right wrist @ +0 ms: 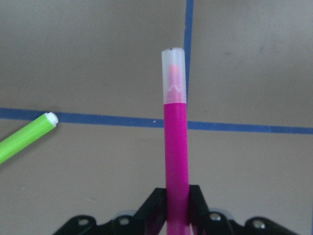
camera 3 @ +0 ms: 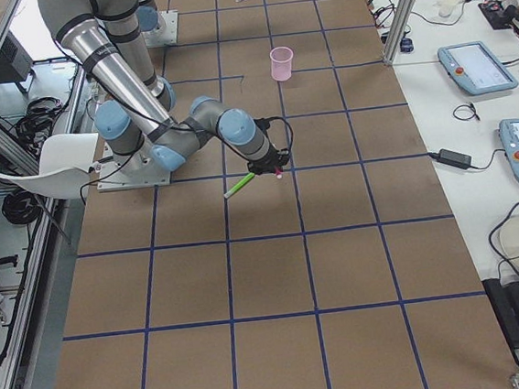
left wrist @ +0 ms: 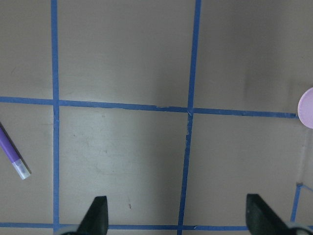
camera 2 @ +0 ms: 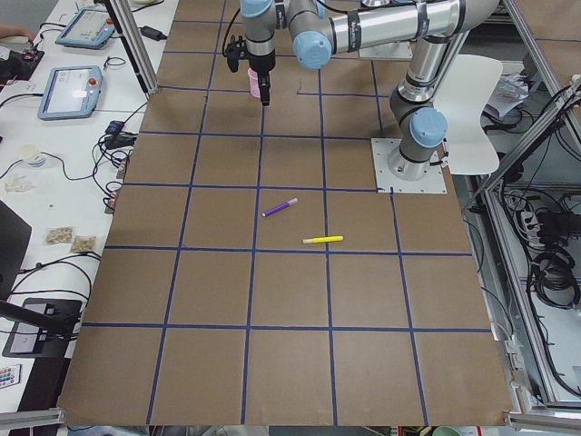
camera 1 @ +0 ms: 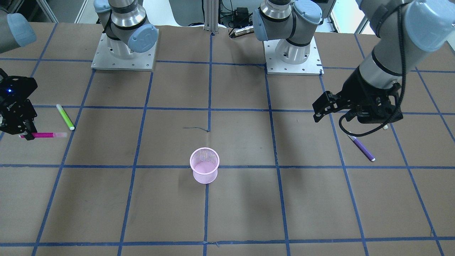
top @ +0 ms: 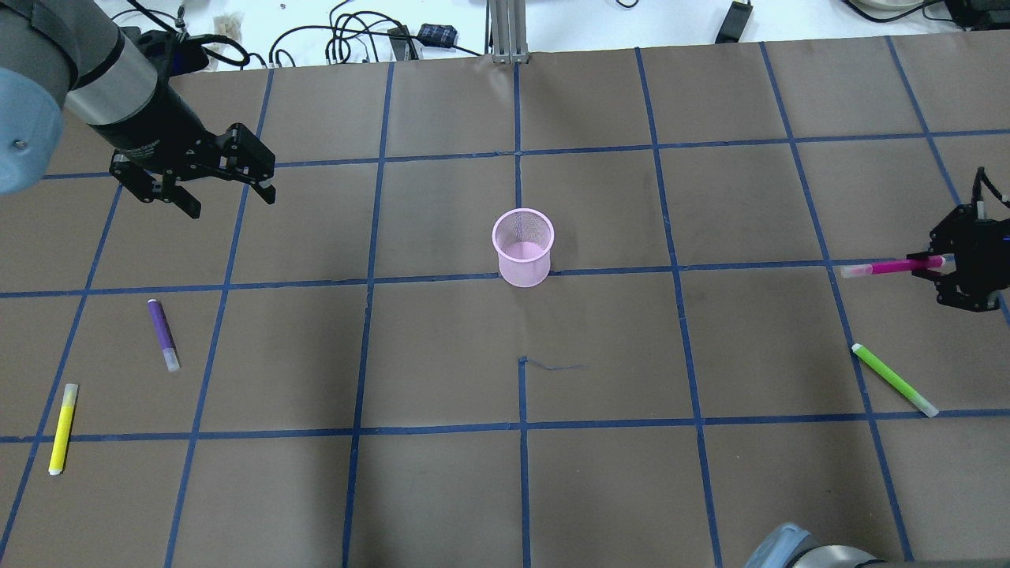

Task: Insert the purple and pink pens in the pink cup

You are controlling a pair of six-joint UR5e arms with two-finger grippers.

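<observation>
The pink mesh cup (top: 522,246) stands upright at the table's middle (camera 1: 204,165). My right gripper (top: 943,264) is shut on the pink pen (top: 892,267), held about level at the table's right side, capped end pointing toward the cup; the right wrist view shows the pen (right wrist: 175,142) between the jaws. The purple pen (top: 162,334) lies on the table at the left. My left gripper (top: 231,201) is open and empty, above the table, beyond that pen and left of the cup. The left wrist view shows the purple pen (left wrist: 11,152) at its left edge and the cup's rim (left wrist: 307,107) at its right edge.
A green pen (top: 894,379) lies near my right gripper, on the robot's side of it. A yellow pen (top: 62,427) lies at the near left. Blue tape lines grid the brown table (top: 442,489). Both arm bases (camera 1: 123,53) stand on the robot's side.
</observation>
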